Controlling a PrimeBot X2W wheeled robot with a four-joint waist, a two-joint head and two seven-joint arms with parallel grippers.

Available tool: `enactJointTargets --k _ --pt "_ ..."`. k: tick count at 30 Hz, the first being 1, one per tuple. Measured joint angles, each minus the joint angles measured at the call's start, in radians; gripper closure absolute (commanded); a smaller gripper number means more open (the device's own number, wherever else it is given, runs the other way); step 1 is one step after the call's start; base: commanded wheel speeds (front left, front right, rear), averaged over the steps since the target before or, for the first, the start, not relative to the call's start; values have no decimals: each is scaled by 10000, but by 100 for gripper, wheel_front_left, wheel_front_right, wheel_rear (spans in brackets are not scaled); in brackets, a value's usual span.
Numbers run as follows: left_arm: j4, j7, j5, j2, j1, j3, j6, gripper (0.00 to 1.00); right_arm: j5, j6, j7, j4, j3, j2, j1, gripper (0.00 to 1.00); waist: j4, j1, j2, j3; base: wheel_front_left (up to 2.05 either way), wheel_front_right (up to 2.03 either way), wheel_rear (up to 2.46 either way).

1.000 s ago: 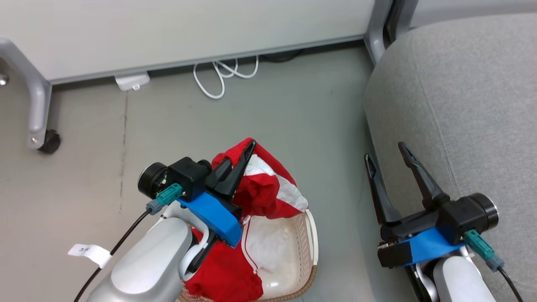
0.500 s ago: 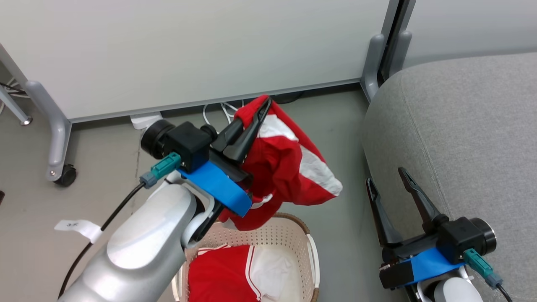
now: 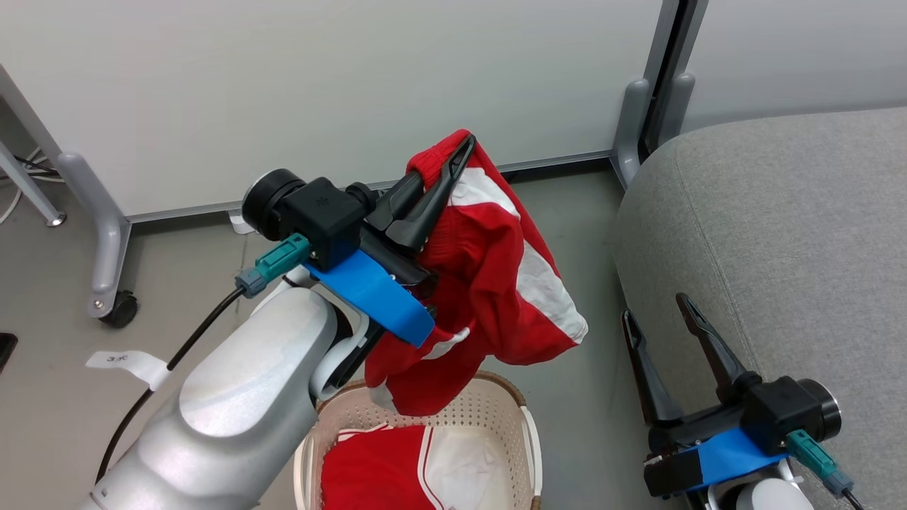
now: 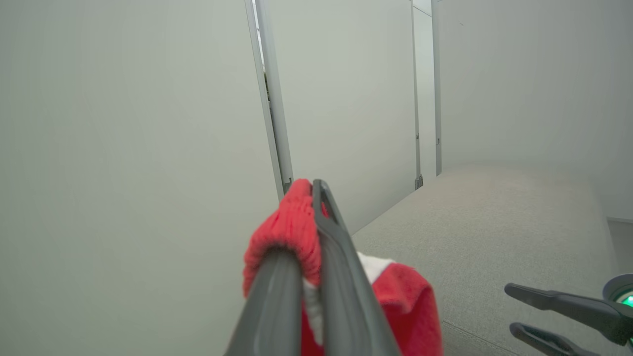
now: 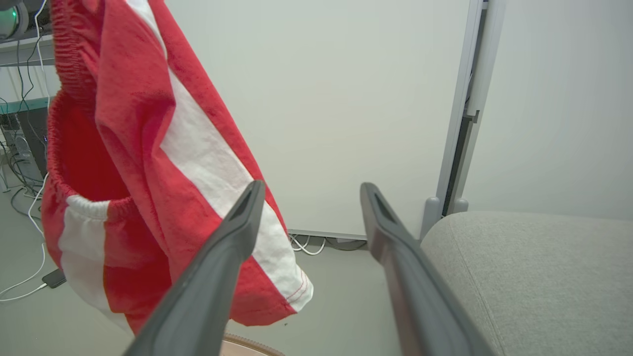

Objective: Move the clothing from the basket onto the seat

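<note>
Left gripper (image 3: 459, 150) is clamping fully closed on the red garment (image 3: 496, 283), gripping it at the elastic waistband. In the left wrist view the gripper (image 4: 312, 195) is squeezing the bunched waistband (image 4: 289, 222), no gap showing between the fingers.

The red garment is hanging free off the fingertips, white side panel facing the seat (image 3: 779, 234), and is hanging apart from it. Its lowest fold is overlapping the far rim of the basket (image 3: 530, 432) in the head view; I can't tell whether it's touching there. A second red garment (image 3: 368, 471) with white trim is lying inside the basket.

Right gripper (image 3: 655, 308) is standing wide open, holding nothing and touching nothing, sitting low just beside the seat's front edge. In the right wrist view its fingers (image 5: 232, 237) are spreading wide, with the hanging garment (image 5: 148, 148) showing left of them and the seat (image 5: 534, 267) showing at lower right. The right gripper (image 4: 512, 309) is also showing in the left wrist view, over the seat (image 4: 484, 222).
</note>
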Motion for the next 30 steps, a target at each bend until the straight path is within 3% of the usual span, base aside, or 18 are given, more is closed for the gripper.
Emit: enactJointTargets --k 8,16,30 --pt "12 -2 0 2 -12 -36 31 100 -40 0 0 -556 311 0 -381 0 58 0 0 110 0 0 0" --pt "36 -10 38 -58 -202 -88 56 100 -150 0 0 -798 1358 2 -1614 0 151 0 0 305 0 0 0" --pt "104 -31 176 -491 -519 -385 54 100 -460 0 0 1183 2472 2 -3243 0 563 2 0 504 0 0 0"
